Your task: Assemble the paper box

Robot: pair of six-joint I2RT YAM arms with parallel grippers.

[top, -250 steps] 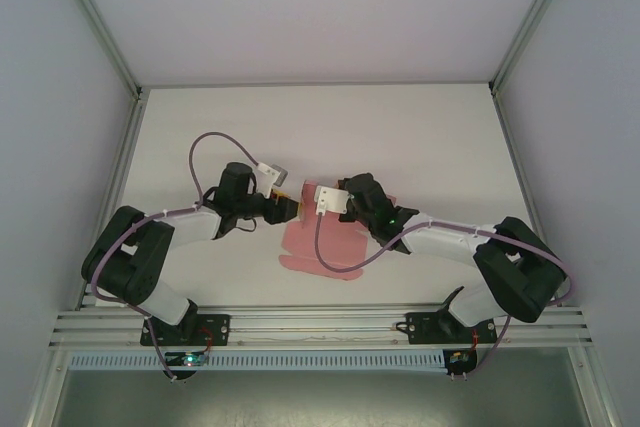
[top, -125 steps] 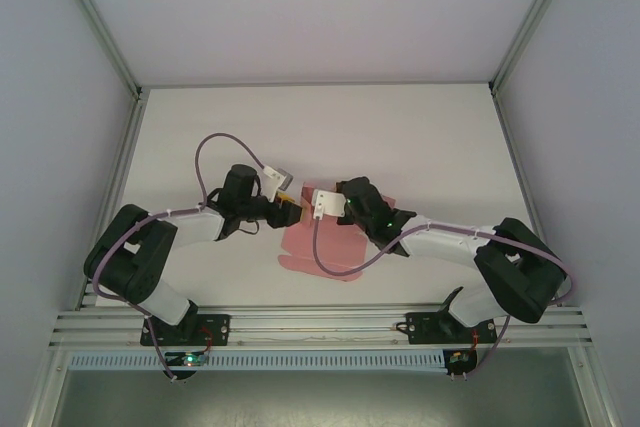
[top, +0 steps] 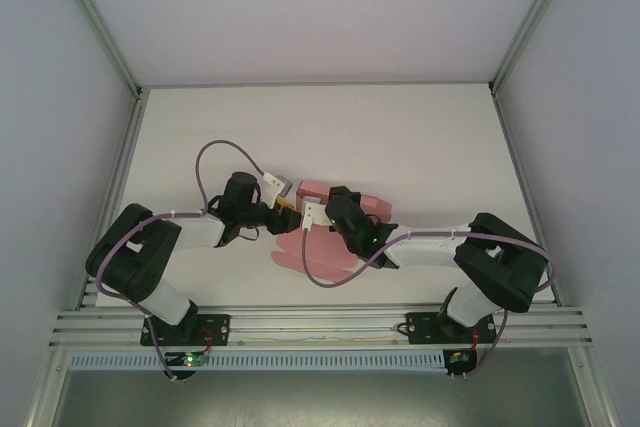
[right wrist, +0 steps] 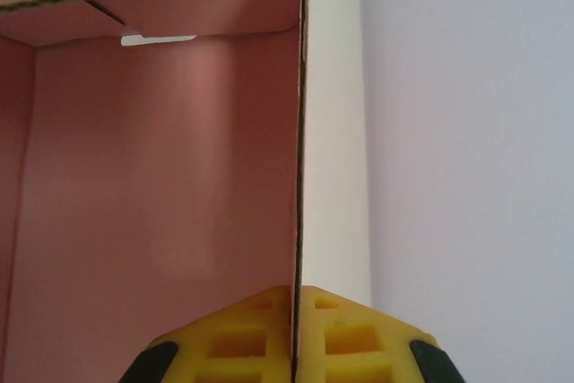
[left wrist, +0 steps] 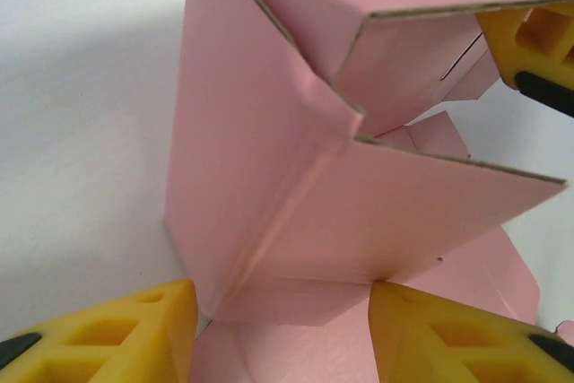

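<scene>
The pink paper box (top: 312, 253) lies mid-table between the arms, partly folded, with panels raised. In the left wrist view, the paper box (left wrist: 269, 177) shows creased walls and a standing corner. My left gripper (top: 290, 213) is open at the box's left side. That folded corner stands between the yellow fingers of my left gripper (left wrist: 282, 329). My right gripper (top: 322, 217) is shut on a wall of the box. Edge-on in the right wrist view, that thin card wall (right wrist: 297, 132) runs up from my right gripper (right wrist: 294, 298). My right gripper's fingers (left wrist: 529, 33) show beyond the box.
The white table (top: 430, 147) has free room at the back and on the right. Aluminium frame rails (top: 118, 162) run along both sides, and a slotted rail (top: 320, 325) crosses the near edge. Purple cables (top: 215, 147) loop above the wrists.
My right gripper has turned, raising the box's panels. The left gripper has stayed open at the box's left side.
</scene>
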